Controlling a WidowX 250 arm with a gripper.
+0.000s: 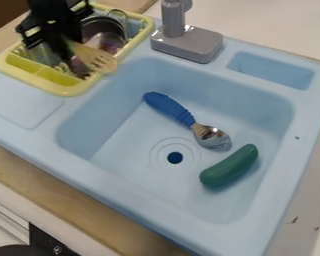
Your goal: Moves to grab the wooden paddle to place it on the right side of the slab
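Light blue surfaces are formed by the toy sink. At the yellow dish rack, a pale tan slotted wooden spatula is seen, its flat blade slanted and blurred. Whether the adjacent black gripper is spread or closed cannot be told.

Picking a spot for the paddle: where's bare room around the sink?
Bare: flat panel below the yellow rack; recess right of the faucet; basin floor left of the drain. Crowded: rack, with metal pot, paddle, hand; basin right of drain, with spoon and green vegetable.
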